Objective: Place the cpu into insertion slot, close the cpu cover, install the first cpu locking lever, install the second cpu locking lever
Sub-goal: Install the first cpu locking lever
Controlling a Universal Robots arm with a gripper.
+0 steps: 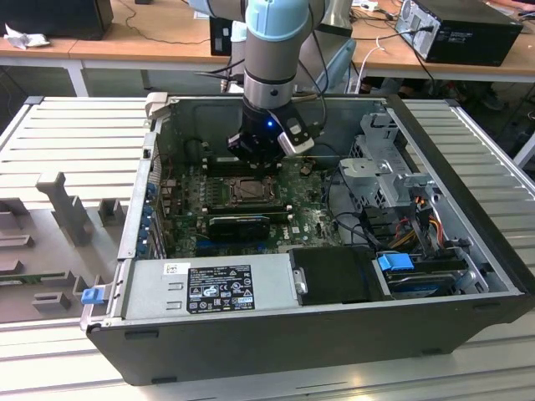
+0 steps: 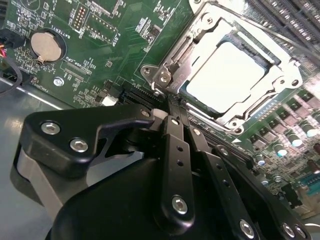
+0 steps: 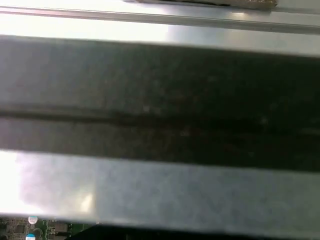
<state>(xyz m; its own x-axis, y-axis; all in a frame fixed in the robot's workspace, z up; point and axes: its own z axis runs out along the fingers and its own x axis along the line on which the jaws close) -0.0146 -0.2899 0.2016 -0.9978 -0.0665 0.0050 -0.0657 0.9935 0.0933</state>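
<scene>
The cpu lies flat in the insertion slot, its pale face showing through the cut-out of the cpu cover, which lies down over it. My gripper is shut, its two black fingers pressed together with the tips at the socket's corner beside a metal hook. I cannot tell whether anything thin is pinched between them. In the exterior view the gripper hangs just behind the insertion slot inside the open computer case.
A coin battery sits on the green motherboard. A black finned block lies in front of the socket. A power supply, drive cage and cables surround it. The case wall stands close by.
</scene>
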